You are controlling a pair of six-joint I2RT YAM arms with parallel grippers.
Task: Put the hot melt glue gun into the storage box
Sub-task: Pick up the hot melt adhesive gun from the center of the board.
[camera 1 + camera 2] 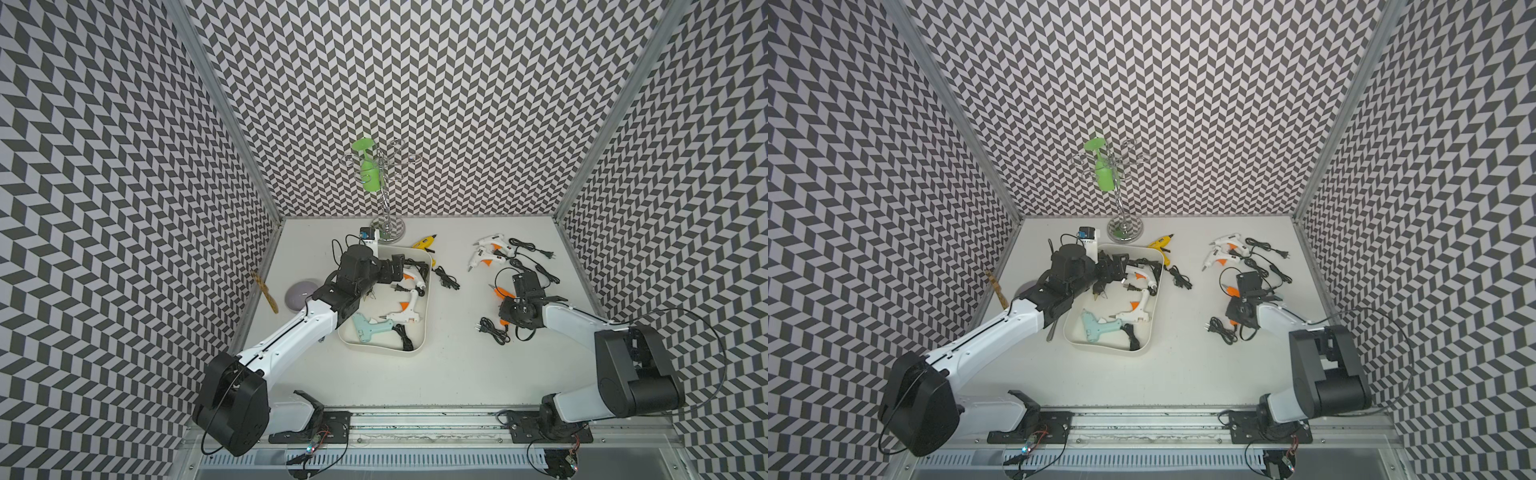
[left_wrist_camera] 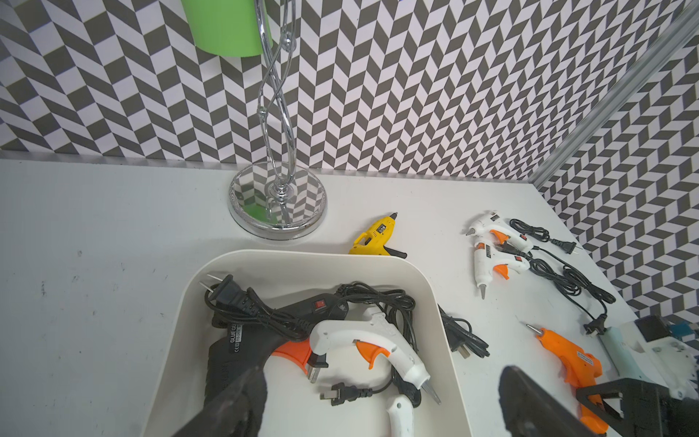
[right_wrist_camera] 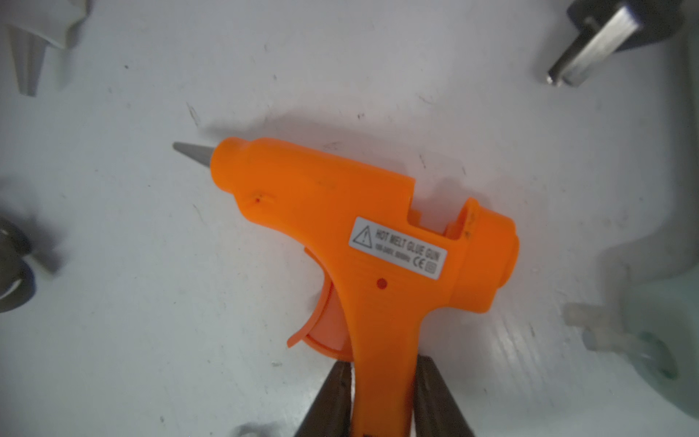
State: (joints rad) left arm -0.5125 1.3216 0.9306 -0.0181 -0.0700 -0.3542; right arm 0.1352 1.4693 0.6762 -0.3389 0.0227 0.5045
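Observation:
An orange hot melt glue gun (image 3: 359,227) lies flat on the white table, right of the storage box; it also shows in the top views (image 1: 503,293) (image 1: 1232,291) and the left wrist view (image 2: 571,355). My right gripper (image 3: 382,378) (image 1: 507,309) is shut on its handle, one finger pressed to each side. The cream storage box (image 1: 429,307) (image 1: 1158,299) (image 2: 302,254) holds a black gun (image 2: 242,352), white guns (image 2: 378,340) and a teal gun (image 1: 368,330) with their cords. My left gripper (image 1: 392,270) (image 2: 378,408) hangs open over the box's far end, holding nothing.
A yellow gun (image 1: 424,243) and two white guns (image 1: 488,249) lie on the table behind, with black cords (image 1: 494,330) around. A chrome stand (image 1: 388,226) carrying a green cup (image 1: 370,174) rises at the back. A pale teal object (image 3: 650,302) lies beside the orange gun.

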